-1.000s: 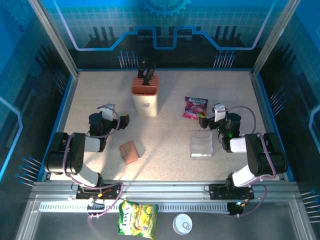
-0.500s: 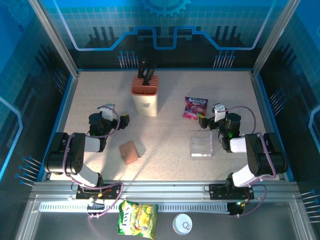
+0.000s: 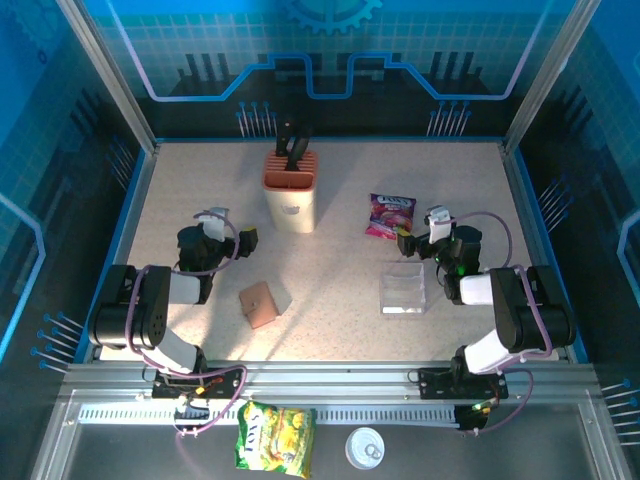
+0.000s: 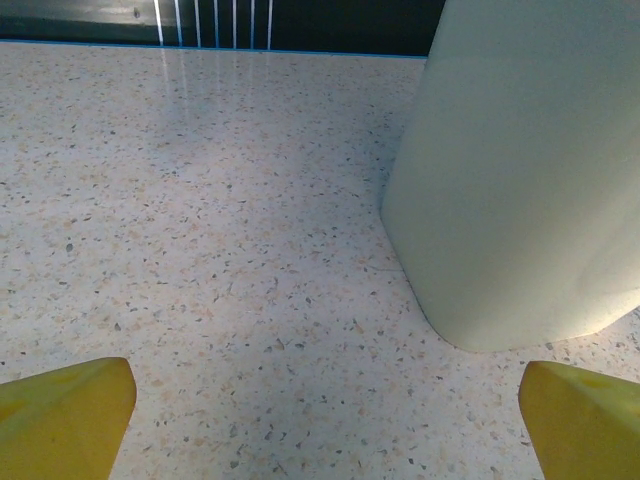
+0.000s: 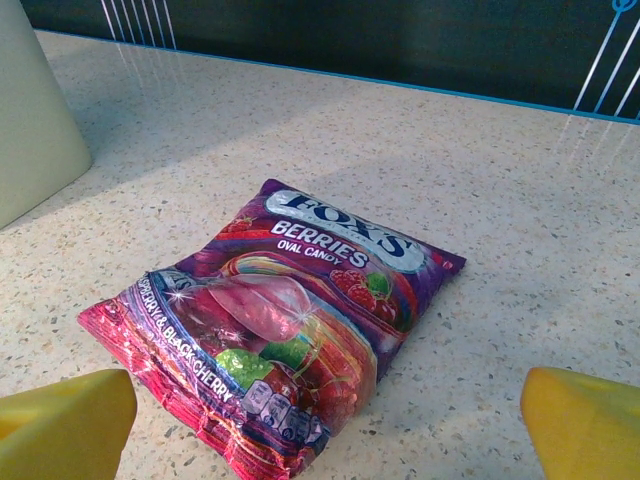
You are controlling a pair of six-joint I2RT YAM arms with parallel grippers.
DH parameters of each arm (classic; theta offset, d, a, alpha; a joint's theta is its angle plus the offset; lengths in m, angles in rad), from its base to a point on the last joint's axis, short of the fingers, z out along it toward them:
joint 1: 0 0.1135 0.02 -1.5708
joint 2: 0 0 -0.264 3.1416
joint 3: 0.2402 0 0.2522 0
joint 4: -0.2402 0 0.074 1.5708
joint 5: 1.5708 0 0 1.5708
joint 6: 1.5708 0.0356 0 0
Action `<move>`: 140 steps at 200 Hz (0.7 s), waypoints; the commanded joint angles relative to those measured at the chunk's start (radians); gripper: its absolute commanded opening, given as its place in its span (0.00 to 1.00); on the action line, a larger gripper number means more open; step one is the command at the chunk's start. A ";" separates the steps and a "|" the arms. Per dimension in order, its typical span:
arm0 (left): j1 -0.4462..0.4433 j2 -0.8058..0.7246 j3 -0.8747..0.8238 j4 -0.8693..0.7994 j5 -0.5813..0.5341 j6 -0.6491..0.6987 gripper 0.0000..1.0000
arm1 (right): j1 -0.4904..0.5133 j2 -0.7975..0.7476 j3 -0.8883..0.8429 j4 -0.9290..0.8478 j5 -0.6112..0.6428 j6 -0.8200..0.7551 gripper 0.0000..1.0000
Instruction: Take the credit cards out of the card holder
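I see card holder (image 3: 259, 304) toward near edge of counter (image 3: 345, 290) from L end effector (image 3: 247, 240), spread wide, empty; L arm nearer.

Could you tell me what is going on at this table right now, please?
Not much yet. The arms are meant to empty the card holder, but it lies on the table, apparently folded shut, apart from both grippers. The left gripper faces the knife block, and the right gripper faces a Fox's berries candy packet. The jaws of both stand open and hold nothing.
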 commanded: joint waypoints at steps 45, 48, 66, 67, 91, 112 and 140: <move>0.010 -0.055 0.033 -0.067 -0.058 -0.021 0.99 | -0.013 -0.027 -0.028 0.065 0.053 0.021 1.00; 0.010 -0.066 0.039 -0.086 -0.065 -0.025 0.99 | -0.012 -0.035 -0.028 0.062 0.057 0.022 1.00; 0.009 -0.115 0.082 -0.211 -0.082 -0.027 0.99 | -0.011 -0.088 -0.026 0.009 0.065 0.026 1.00; 0.009 -0.118 0.084 -0.216 -0.082 -0.026 0.99 | -0.011 -0.088 -0.026 0.009 0.065 0.026 1.00; -0.002 -0.188 0.104 -0.324 -0.136 -0.027 0.99 | 0.006 -0.182 -0.004 -0.116 0.086 0.014 1.00; -0.009 -0.267 0.116 -0.426 -0.191 -0.060 0.99 | 0.020 -0.266 0.032 -0.268 0.098 0.023 1.00; -0.023 -0.369 0.166 -0.630 -0.219 -0.112 0.99 | 0.062 -0.348 0.113 -0.523 0.125 0.060 0.99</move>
